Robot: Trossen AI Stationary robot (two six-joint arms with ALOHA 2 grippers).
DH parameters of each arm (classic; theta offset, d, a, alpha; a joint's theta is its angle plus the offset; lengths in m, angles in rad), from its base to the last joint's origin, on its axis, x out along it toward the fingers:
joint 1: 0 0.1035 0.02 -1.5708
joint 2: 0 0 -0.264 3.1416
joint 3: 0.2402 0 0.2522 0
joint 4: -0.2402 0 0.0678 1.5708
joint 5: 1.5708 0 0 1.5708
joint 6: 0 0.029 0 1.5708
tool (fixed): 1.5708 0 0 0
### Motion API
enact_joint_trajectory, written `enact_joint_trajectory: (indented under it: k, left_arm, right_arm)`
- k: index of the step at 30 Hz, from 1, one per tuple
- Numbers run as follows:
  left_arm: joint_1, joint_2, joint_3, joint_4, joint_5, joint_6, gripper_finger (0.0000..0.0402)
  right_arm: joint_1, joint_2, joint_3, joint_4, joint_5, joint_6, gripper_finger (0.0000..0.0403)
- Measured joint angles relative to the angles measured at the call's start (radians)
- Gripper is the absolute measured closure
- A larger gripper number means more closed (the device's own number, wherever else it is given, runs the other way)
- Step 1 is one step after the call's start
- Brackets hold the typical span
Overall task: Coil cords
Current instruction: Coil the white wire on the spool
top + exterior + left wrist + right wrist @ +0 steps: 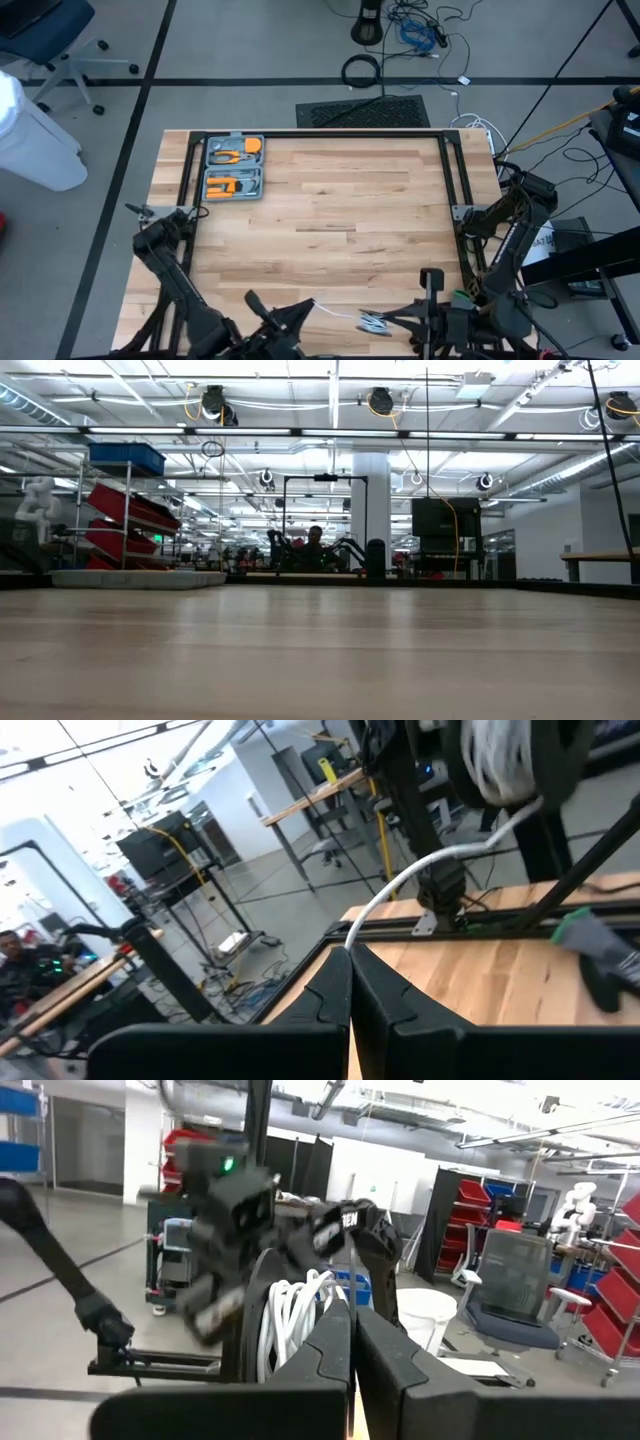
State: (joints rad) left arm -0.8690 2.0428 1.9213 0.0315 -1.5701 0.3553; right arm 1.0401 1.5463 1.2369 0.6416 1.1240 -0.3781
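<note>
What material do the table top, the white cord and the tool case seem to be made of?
Table top: wood, probably butcher block, with visible glued strips and grain, matte finish.
White cord: likely a plastic or rubber jacket, smooth and bending in a curve, gripped by the left claw.
Tool case: seems grey moulded plastic; the orange tool handles inside look plastic too.

A large, probably industrial robotics lab: red parts bins [130, 525], workbenches [320, 795], and floor cables [420, 35].
</note>
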Motion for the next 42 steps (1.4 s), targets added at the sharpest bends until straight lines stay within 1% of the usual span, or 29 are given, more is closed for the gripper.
enact_joint_trajectory:
  k: [5, 12, 20, 23, 29, 34, 37, 42]
  left_arm:
    - [-0.026, -0.061, 0.000, 0.003, 0.000, -0.002, 0.0400]
    - [-0.046, -0.124, 0.000, 0.004, 0.000, -0.002, 0.0400]
    - [-0.067, -0.119, 0.000, 0.004, 0.000, -0.012, 0.0400]
    - [-0.068, -0.115, 0.000, 0.002, 0.000, -0.063, 0.0400]
    - [-0.048, -0.107, 0.000, -0.030, -0.002, -0.114, 0.0401]
    - [-0.003, -0.108, 0.000, -0.005, -0.002, -0.129, 0.0401]
    - [0.017, -0.107, 0.000, -0.006, -0.001, -0.134, 0.0401]
    - [0.047, -0.107, 0.000, -0.004, 0.002, -0.177, 0.0401]
  right_arm:
    - [0.002, 0.000, 0.000, -0.057, 0.000, 0.000, 0.0403]
    - [-0.032, 0.000, 0.000, -0.112, 0.002, 0.000, 0.0403]
    - [-0.097, 0.000, 0.001, -0.296, 0.000, 0.126, 0.0403]
    - [-0.113, 0.001, 0.001, -0.341, -0.002, 0.166, 0.0403]
    - [-0.129, 0.007, 0.001, -0.346, 0.000, 0.158, 0.0403]
    - [-0.131, 0.010, 0.001, -0.386, 0.000, 0.153, 0.0403]
    - [-0.138, 0.010, 0.001, -0.412, 0.024, 0.154, 0.0403]
    - [-0.138, 0.010, 0.001, -0.443, 0.121, 0.154, 0.0403]
